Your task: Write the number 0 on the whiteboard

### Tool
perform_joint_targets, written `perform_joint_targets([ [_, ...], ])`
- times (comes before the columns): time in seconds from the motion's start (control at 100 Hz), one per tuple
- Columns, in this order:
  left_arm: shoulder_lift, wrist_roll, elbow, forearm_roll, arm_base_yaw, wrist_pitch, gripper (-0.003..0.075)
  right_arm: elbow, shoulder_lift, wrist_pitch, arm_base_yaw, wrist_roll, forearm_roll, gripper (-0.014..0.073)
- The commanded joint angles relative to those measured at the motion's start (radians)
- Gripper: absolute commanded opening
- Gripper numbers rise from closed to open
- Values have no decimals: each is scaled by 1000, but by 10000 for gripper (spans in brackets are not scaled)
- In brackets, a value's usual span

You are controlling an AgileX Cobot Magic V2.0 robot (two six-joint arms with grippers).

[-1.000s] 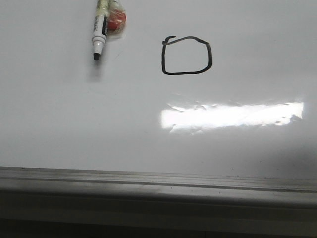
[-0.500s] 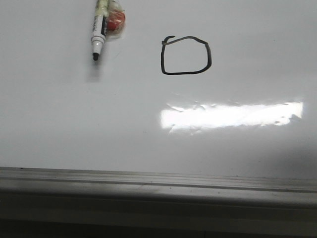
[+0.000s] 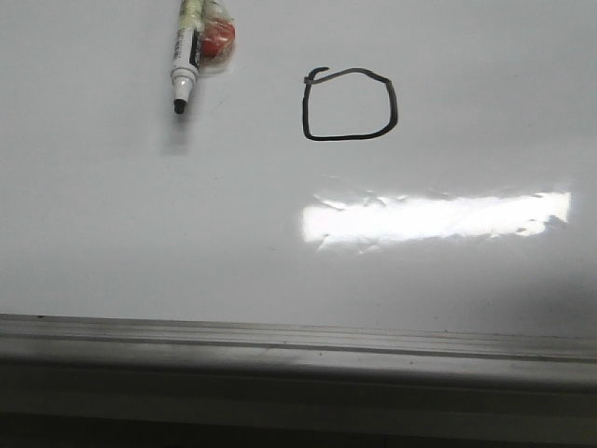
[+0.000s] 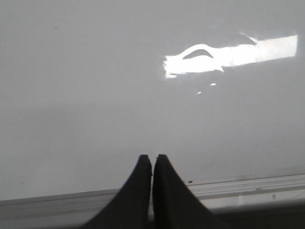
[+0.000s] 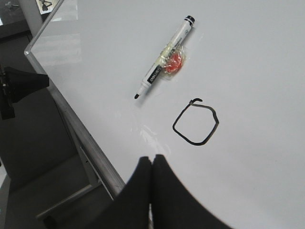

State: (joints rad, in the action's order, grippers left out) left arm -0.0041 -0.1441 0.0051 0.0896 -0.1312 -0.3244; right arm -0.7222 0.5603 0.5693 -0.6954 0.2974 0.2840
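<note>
Lying flat and filling most of the front view, the whiteboard (image 3: pixel 112 243) carries the number 0 (image 3: pixel 350 105) as a thin black boxy loop with rounded corners and a small hook at its upper-left corner. The loop sits toward the far part of the board, a little right of the middle. A bright rectangular light glare (image 3: pixel 434 217) lies on the glossy surface nearer the camera than the loop. The board's grey metal frame strip (image 3: pixel 298 341) runs along the near edge.

To the left of the loop and apart from it lies a marker (image 3: pixel 187 58), uncapped, its dark tip pointing toward the near edge. A small red-orange piece under clear wrap (image 3: pixel 219 39) is fixed to the marker's barrel.

In the left wrist view, the left hand (image 4: pixel 152 158) has its two dark fingers pressed together with only a hairline between them, holding nothing, above the white surface close to the frame strip. In the right wrist view, the right hand (image 5: pixel 151 160) is likewise closed and empty, raised over the board, with the loop and the marker both well clear of its fingertips.
</note>
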Motion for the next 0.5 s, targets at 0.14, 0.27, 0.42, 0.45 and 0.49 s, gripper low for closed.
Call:
perform_joint_targets([
  [0.14,-24,10,31,1,2,52,-20,-24,3,-73,5,-1,5,-68],
  [0.27,-24,10,31,1,2,52,-20,-24,3,-73,5,-1,5,-69],
  [0.42,-24,10,31,1,2,52,-20,45,-43,-113,7,-4,-167,-69],
  [0.45,-24,10,31,1,2,52,-20,74,-59,-142,11,-18,-182,-68],
  [0.49,-24,10,31,1,2,52,-20,129,-84,-200,23,-60,-190,-69],
])
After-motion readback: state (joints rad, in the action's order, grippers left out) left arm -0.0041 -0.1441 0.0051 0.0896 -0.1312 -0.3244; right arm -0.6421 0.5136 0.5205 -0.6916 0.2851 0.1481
